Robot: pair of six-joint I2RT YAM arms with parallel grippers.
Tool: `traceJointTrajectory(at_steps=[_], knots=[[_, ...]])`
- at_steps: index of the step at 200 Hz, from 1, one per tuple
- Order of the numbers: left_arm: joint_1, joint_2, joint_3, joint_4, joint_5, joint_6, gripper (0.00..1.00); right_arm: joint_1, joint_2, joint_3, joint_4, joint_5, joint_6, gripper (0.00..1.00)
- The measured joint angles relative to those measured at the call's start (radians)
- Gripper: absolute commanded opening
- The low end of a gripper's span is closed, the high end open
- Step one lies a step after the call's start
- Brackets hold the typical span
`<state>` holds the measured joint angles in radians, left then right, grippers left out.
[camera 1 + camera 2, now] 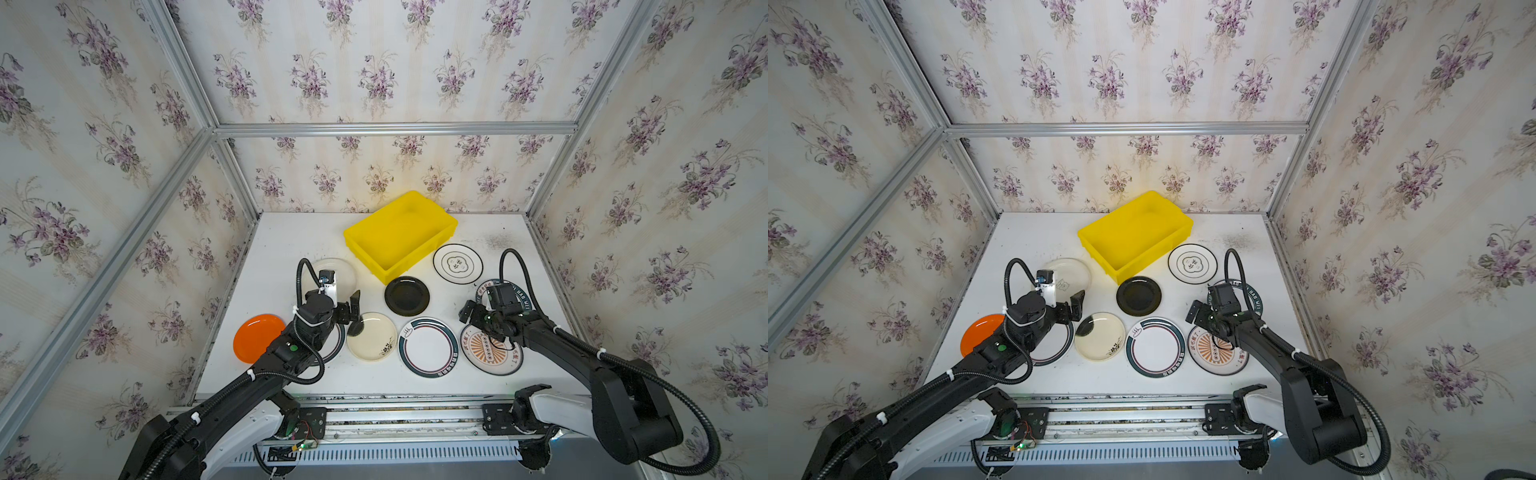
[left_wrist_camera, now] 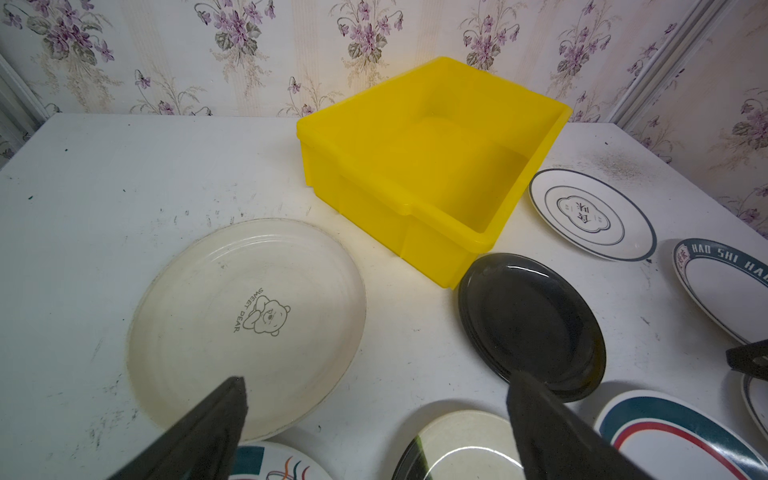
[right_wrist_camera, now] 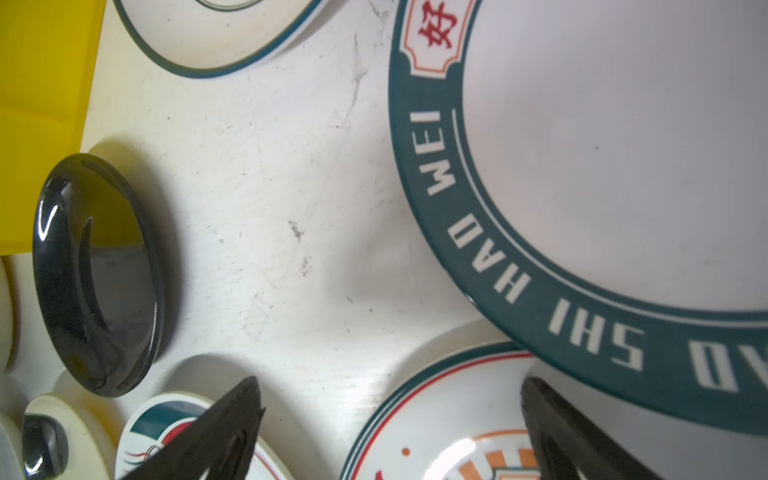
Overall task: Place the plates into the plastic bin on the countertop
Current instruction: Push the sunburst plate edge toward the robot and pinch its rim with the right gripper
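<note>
With left gripper [image 2: 380, 384] and right gripper [image 3: 392, 386] spread wide and empty above plates [image 1: 406, 296] flat on the countertop [image 1: 291, 245] beside the plastic bin [image 2: 365, 199], work one jaw under a rim before pinching

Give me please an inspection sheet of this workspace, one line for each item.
Surface: white countertop, scuffed; dark specks near the far right corner.
Job's things: yellow bin empty; nine plates visible, all on the countertop; black plate beside the bin.
Clutter: nothing seen.
Tools: left tool and right tool open, holding nothing.
Cables: left hose and right hose loop above the wrists.
Surroundings: floral wallpaper, aluminium framing.
</note>
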<state>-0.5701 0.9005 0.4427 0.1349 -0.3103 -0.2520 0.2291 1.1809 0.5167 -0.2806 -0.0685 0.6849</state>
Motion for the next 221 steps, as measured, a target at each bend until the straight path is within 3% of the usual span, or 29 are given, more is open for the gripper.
traceJointTrajectory(at_steps=[53, 116, 221], knots=[[0.000, 0.004, 0.002, -0.003, 0.001, 0.000, 1.00, -0.006, -0.122, 0.052, -0.109, 0.041, 0.006, 1.00], [0.000, -0.002, 0.003, -0.011, 0.004, 0.000, 1.00, -0.118, -0.268, 0.117, -0.438, 0.118, 0.002, 0.99], [0.000, -0.005, 0.003, -0.014, 0.017, 0.000, 1.00, -0.129, -0.401, 0.000, -0.699, 0.181, 0.177, 0.99]])
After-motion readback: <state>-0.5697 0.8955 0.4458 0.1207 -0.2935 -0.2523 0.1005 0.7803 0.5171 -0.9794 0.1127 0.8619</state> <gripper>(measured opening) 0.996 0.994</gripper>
